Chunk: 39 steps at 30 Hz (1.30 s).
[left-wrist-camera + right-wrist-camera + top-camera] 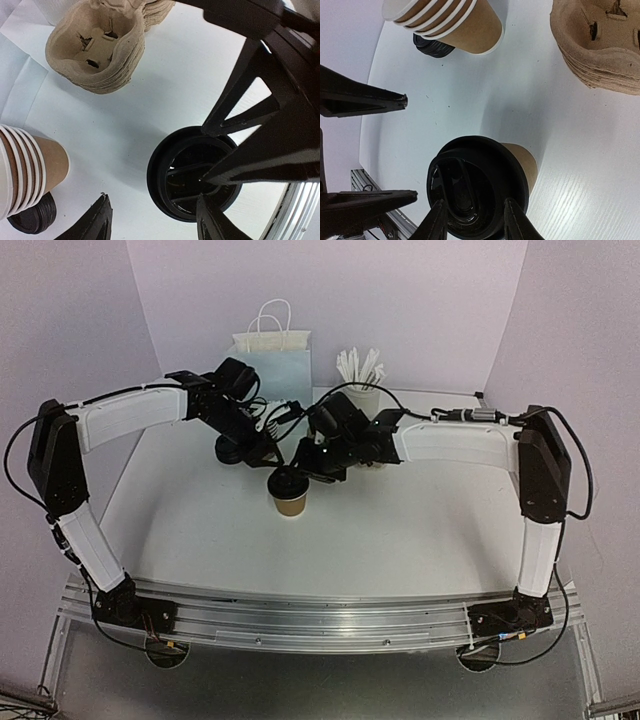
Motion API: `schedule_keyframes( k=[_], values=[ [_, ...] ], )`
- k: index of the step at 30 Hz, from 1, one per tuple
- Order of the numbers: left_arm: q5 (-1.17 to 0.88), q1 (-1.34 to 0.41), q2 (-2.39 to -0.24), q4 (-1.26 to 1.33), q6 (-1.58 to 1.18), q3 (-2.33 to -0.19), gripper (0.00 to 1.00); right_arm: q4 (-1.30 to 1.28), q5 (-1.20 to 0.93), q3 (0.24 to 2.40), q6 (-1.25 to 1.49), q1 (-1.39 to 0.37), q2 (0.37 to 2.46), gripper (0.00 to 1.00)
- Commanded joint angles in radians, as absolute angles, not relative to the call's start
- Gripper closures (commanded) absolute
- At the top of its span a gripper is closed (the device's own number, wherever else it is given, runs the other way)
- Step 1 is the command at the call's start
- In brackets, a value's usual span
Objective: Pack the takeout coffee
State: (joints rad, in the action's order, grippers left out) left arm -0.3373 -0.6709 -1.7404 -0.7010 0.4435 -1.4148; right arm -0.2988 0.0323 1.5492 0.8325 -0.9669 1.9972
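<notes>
- Top view: the takeout coffee is standing upright on the white surface with its black lid on. The left tool and right tool are hanging just behind and above it, and their openings are too small to read here. A light blue paper bag is standing at the back.
- Left wrist view: the left tool is gaping wide and holding nothing, with the lidded cup just beyond its tips. The right tool's fingers are reaching across the lid. This view is also showing pulp carriers, nested cups and loose lids.
- Right wrist view: the right tool is standing partly spread, narrower than the lid, with its tips over the lid's top; I cannot tell whether they are touching. Unlike the left wrist view, this one is showing the cup's brown wall.
</notes>
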Motion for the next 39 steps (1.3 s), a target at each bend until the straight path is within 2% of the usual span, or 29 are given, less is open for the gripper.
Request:
schedule_keyframes(
  k=[1, 7, 11, 17, 24, 39],
  values=[
    [-0.54, -0.627, -1.582, -0.625, 0.722, -1.329, 0.46, -0.364, 0.063, 1.581, 0.818, -0.959, 2.002, 0.64],
    [-0.653, -0.6, -1.443, -0.48, 0.998, -1.142, 0.57, -0.368, 0.062, 1.6, 0.802, -0.959, 2.011, 0.64],
    [-0.707, -0.611, -1.427, -0.43, 1.103, -1.088, 0.54, -0.372, 0.074, 1.596, 0.8, -0.96, 2.015, 0.65],
    [-0.687, -0.645, -1.47, -0.379, 1.159, -1.067, 0.54, -0.375, 0.068, 1.598, 0.801, -0.96, 2.031, 0.68],
    [-0.665, -0.675, -1.537, -0.373, 1.166, -1.072, 0.61, -0.38, 0.059, 1.6, 0.801, -0.966, 2.029, 0.72],
    [-0.595, -0.675, -1.6, -0.373, 1.223, -1.062, 0.6, -0.406, 0.08, 1.635, 0.779, -0.974, 2.008, 0.74]
  ],
)
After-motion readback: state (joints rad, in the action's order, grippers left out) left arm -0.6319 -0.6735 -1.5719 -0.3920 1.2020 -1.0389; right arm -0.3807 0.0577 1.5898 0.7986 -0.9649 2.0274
